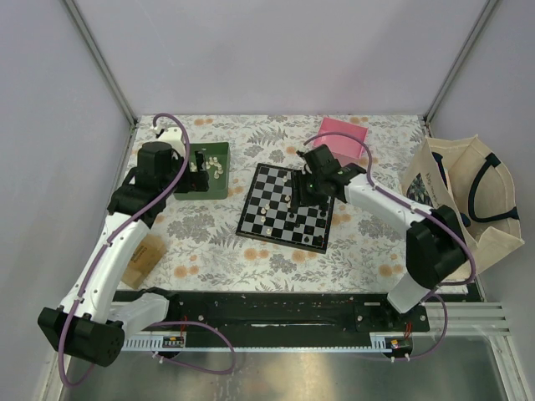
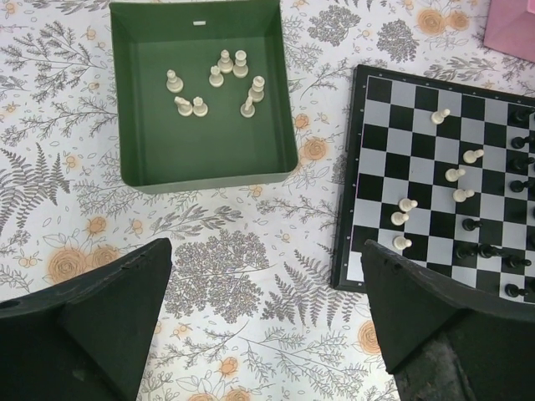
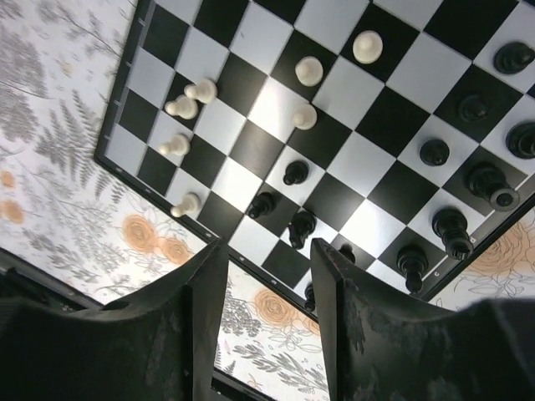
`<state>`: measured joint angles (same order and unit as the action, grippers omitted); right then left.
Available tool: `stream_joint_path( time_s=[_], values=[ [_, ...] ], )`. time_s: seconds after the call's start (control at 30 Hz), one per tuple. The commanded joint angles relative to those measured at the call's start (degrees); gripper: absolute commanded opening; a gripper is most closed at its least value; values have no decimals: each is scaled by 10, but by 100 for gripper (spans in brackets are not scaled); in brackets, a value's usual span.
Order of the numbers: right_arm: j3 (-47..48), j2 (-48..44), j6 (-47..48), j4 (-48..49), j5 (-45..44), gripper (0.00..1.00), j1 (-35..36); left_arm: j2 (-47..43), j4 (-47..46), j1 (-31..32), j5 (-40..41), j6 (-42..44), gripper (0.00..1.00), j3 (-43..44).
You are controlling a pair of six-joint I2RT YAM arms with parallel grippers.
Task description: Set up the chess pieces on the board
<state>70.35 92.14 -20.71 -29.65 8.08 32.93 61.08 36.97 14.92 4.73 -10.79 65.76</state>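
At the left of the overhead view, the left gripper [image 2: 266, 249] hangs above the floral cloth [image 2: 75, 192]. Its fingers are spread wide and hold nothing; in the wrist view they stand at the two lower corners. Just beyond it, in the upper left of that wrist view, the green tray [image 2: 138, 154] holds a loose cluster of white pieces [image 2: 216, 77] near its far wall, some upright and some tipped over. Further right, at the middle of the overhead view, the board [image 1: 272, 188] lies flat on the cloth, turned at a slight angle. More white pieces [image 2: 455, 174] are scattered over its left half, all standing upright. The black pieces [image 3: 435, 151] are gathered along the board's right side, near its border and mostly upright. The right gripper [image 3: 266, 251] hovers over the middle and far right of the board, just above the black pieces by the edge. Its fingers are drawn to a narrow gap, and black pieces, board and cloth show between them. Behind it, towards the upper right, a pink box [image 1: 347, 134] lies beside the board's far corner. A cream tote bag [image 1: 456, 196] slumps at the far right edge.
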Motion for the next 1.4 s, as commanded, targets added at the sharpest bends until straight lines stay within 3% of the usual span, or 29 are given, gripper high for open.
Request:
stream_joint_path(
  time_s=[0.0, 0.87, 1.37],
  values=[
    [37, 28, 30, -61, -48, 51, 19, -16, -7, 2, 19, 12, 99, -4],
    [63, 117, 56, -78, -32, 43, 33, 19, -2, 1, 15, 10, 99, -7],
    [72, 136, 66, -93, -15, 45, 40, 26, -1, 0, 7, 9, 99, -6]
  ],
)
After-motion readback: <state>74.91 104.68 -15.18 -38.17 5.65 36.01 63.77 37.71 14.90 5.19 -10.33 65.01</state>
